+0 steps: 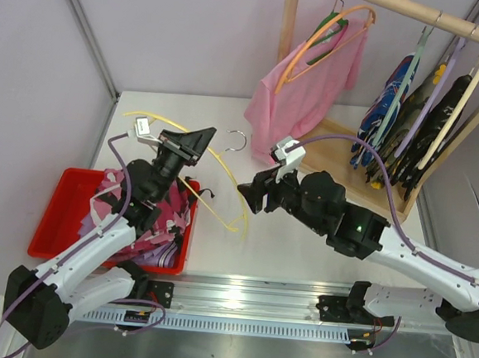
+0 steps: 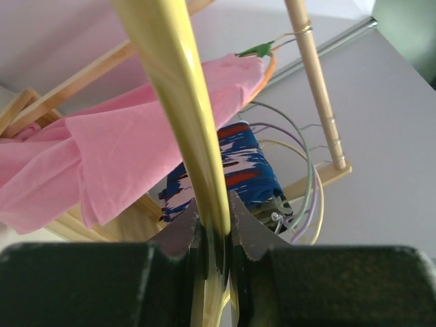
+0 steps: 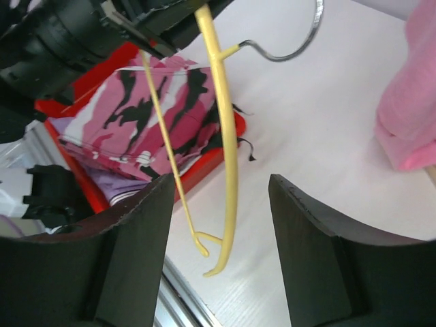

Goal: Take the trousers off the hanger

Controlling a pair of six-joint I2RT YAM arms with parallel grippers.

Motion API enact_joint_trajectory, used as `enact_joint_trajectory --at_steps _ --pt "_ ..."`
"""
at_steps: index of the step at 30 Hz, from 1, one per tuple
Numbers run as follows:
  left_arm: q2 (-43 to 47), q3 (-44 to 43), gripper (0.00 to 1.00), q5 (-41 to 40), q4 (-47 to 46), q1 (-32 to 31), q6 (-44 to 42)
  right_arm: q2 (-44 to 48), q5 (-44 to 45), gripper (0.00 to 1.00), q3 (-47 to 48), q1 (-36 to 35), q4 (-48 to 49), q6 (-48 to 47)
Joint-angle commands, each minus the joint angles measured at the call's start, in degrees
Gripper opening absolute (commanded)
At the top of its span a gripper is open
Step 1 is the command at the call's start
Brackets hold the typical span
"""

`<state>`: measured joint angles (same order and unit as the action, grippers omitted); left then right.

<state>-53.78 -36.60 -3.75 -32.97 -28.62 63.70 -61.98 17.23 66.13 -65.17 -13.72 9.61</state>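
Left gripper (image 2: 214, 219) clenched on the yellow hanger (image 2: 182, 102), the bar being pinched between both fingers and held above the table (image 1: 300, 250); the fingertips are partly masked by the bar in the left wrist view. Right gripper (image 3: 221, 185) released, its jaws standing apart with the hanger's lower tip seen in the gap, untouched. The hanger is shown bare, its metal hook (image 3: 294, 46) pointing away from the left arm. The trousers (image 3: 170, 102) are off it and lie bundled in the red tray (image 1: 53, 222) below the left arm; in the top view much of the cloth is hidden by that arm, and a lilac cloth (image 3: 129, 184) is only glimpsed beneath. A small white item is seen by the hanger's far end, any marking on it too small to be read. The rack's garments, a plain pink one (image 1: 313, 85) included, hang within the frame in the top view.
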Motion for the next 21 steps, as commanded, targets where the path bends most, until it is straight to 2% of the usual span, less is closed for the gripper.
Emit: enact_joint_trajectory --at_steps 1,10,13,21 --pt "0.17 -0.93 0.00 3.31 -9.65 0.41 -2.01 0.45 -13.00 0.64 -2.05 1.96 4.21 2.79" --pt "-0.01 -2.77 0.00 12.62 -15.72 0.41 -1.39 1.68 -24.78 0.68 -7.50 6.01 12.99 4.89" --pt "-0.27 -2.51 0.01 14.20 -19.39 0.41 0.98 3.09 -26.20 0.68 -9.17 6.89 17.39 4.98" --pt "-1.59 -1.55 0.00 16.14 -25.04 0.41 5.55 0.72 -27.60 0.64 -8.03 8.56 21.01 5.60"
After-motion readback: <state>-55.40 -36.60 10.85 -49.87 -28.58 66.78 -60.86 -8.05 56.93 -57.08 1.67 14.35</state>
